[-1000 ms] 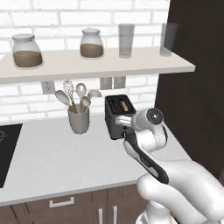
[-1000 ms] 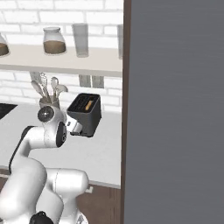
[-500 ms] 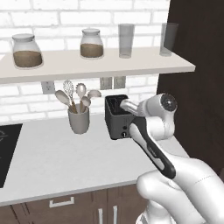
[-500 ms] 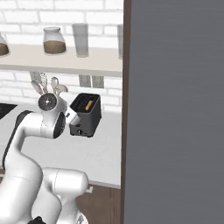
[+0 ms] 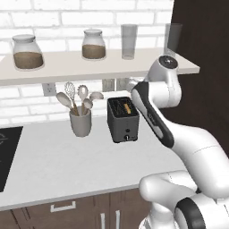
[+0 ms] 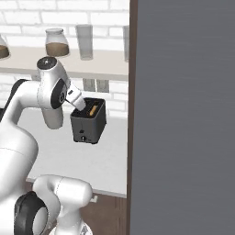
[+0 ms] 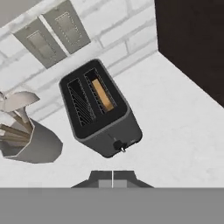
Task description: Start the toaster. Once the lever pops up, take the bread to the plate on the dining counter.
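One slice of bread (image 7: 103, 94) sat in the toaster (image 7: 100, 112) at centre frame on the counter (image 7: 175, 113), and the empty, fully closed claw (image 7: 112, 175) above risked missing the lever.

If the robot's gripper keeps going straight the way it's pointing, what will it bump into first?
Probably the toaster: the shut gripper looks down at it, near the knob end. If it just misses, it would meet the grey worktop instead.

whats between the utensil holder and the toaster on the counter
Nothing: in the left base view a bare strip of light grey worktop separates the utensil holder from the toaster. The hand view shows the same gap.
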Controlling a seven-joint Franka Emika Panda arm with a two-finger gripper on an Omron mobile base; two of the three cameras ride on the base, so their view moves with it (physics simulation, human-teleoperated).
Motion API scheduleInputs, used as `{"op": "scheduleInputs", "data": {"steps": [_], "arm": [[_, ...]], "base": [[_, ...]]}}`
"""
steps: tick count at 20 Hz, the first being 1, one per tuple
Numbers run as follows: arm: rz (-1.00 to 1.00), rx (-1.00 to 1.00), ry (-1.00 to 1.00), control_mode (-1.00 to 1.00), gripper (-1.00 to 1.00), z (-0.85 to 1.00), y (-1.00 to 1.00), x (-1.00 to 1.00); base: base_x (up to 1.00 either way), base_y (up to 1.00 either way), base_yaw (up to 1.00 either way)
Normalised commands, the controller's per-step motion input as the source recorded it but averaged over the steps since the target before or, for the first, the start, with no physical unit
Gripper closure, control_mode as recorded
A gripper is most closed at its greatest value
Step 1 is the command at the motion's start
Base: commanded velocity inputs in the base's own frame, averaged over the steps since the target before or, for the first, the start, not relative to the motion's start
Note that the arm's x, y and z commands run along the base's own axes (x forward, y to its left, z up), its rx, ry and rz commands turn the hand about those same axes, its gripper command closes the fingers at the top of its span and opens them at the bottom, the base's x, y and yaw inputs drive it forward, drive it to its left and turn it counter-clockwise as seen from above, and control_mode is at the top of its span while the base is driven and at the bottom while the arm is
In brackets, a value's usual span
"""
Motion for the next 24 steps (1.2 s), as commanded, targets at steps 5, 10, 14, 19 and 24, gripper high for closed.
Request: {"op": "scheduleInputs", "data": {"steps": [5,10,14,19,24], "arm": [[0.08,-0.16,0.05,-1.00,-1.00,-0.29,-0.22,-0.06],[0.18,-0.06,0.00,-1.00,-1.00,-0.07,-0.01,0.00],[0.22,0.00,-0.01,-1.00,-1.00,0.00,0.00,-0.11],[0.05,-0.02,-0.05,-1.00,-1.00,0.00,0.00,-0.14],[0.00,0.00,-0.01,-1.00,-1.00,0.00,0.00,-0.02]], "base": [[0.00,0.00,0.00],[0.00,0.00,0.00],[0.00,0.00,0.00],[0.00,0.00,0.00],[0.00,0.00,0.00]]}}
